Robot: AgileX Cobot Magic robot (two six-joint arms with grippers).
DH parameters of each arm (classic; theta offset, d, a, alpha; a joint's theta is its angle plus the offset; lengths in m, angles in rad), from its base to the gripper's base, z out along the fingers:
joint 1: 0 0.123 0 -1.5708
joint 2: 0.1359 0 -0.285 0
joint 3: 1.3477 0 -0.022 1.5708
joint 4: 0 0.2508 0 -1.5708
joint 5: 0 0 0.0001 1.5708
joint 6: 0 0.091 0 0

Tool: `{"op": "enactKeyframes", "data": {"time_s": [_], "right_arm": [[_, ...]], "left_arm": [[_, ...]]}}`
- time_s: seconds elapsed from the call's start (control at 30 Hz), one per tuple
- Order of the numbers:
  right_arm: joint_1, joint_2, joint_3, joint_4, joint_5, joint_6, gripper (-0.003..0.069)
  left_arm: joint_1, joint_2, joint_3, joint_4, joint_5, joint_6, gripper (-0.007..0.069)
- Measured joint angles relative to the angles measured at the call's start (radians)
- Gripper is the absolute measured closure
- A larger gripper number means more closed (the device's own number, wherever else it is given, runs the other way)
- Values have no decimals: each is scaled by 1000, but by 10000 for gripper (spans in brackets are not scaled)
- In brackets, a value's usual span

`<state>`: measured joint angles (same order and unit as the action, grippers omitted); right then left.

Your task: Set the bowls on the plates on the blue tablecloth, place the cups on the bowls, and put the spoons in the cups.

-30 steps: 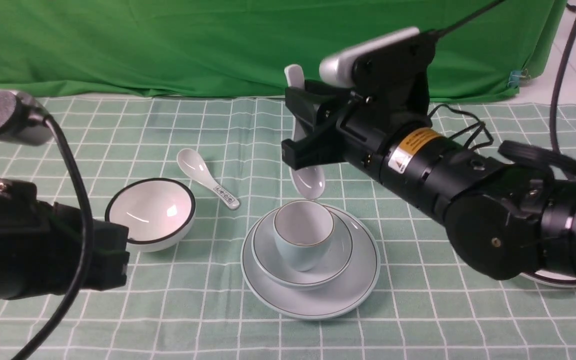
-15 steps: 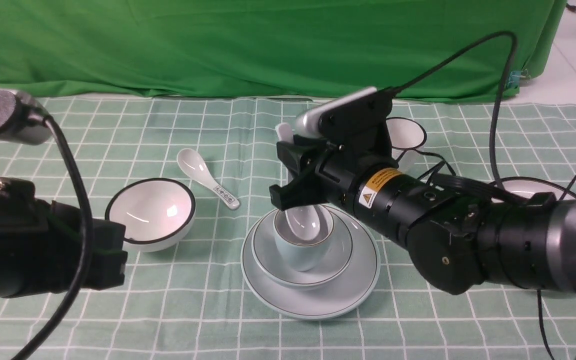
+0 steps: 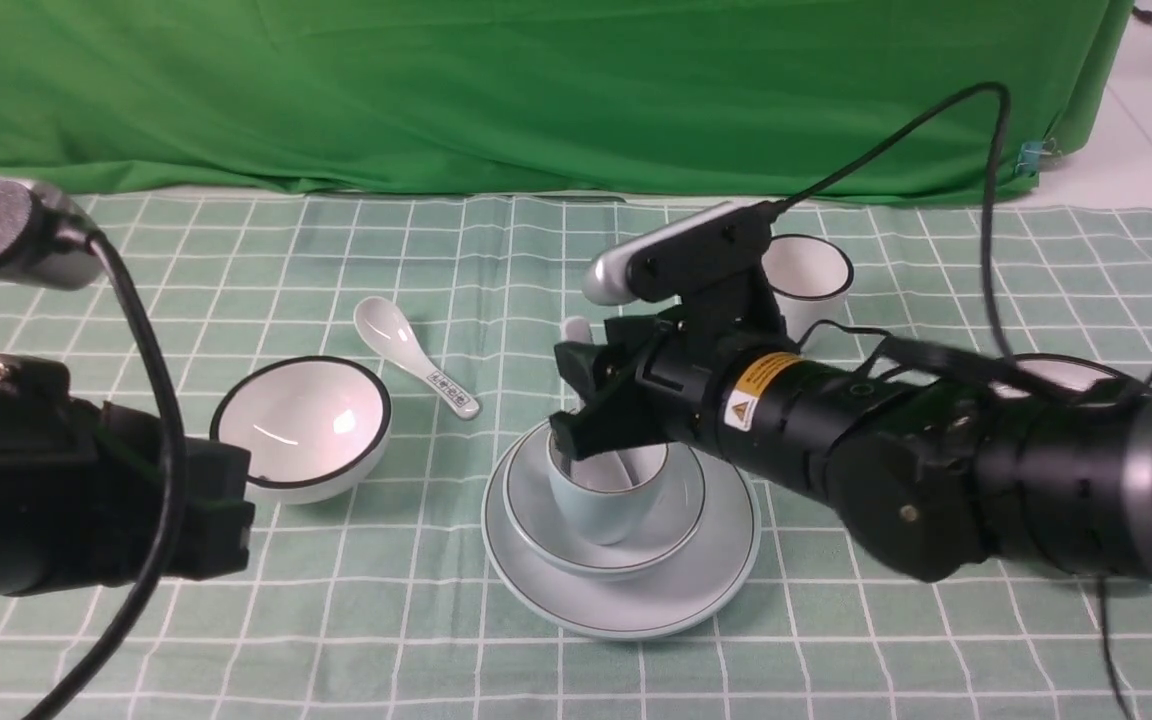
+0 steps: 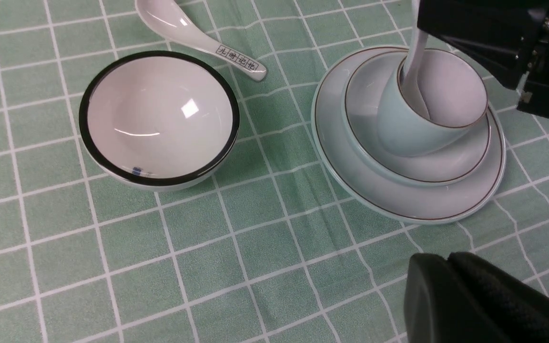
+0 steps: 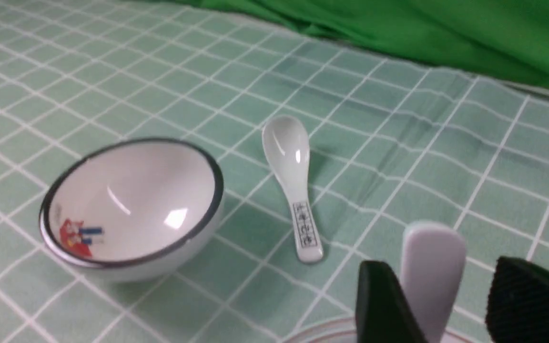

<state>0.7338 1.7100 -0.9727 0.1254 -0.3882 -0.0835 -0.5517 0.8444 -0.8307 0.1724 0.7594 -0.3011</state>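
The right arm reached in low from the right, its forearm stretched nearly level over the blue tablecloth (image 3: 436, 640) and its wrist tipped down at the stack. The right gripper (image 3: 581, 400) hung just above the pale blue cup (image 3: 601, 500). Its jaws were parted around the plain spoon (image 4: 415, 62), whose handle stood upright, and cloth showed between the handle and one finger. The spoon's scoop sat inside that cup. The cup sat in the pale blue bowl (image 3: 671, 520), which sat on the pale blue plate (image 3: 716, 580).

The left arm sat low at near left. The left gripper (image 4: 447, 259) had its fingers pressed together, gripping nothing, near the white bowl (image 3: 301, 425). The patterned spoon (image 3: 416, 360) lay flat just behind that bowl, and the white cup (image 3: 816, 270) stood behind the right arm.
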Motion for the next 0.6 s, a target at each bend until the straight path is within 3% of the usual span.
{"op": "enactKeyframes", "data": {"time_s": [0.1, 0.27, 0.4, 0.6], "right_arm": [[-2, -106, 1, 0, 158, -44, 336], [-78, -478, 1, -10, 536, -91, 584], [-173, -768, 23, -75, 684, -82, 636], [-252, -1166, 197, -137, 653, -30, 639]], "left_arm": [[0, 0, 0, 1, 0, -3, 616], [0, 0, 0, 10, 0, -10, 616], [0, 0, 0, 20, 0, -12, 616], [0, 0, 0, 26, -6, -12, 616]]}}
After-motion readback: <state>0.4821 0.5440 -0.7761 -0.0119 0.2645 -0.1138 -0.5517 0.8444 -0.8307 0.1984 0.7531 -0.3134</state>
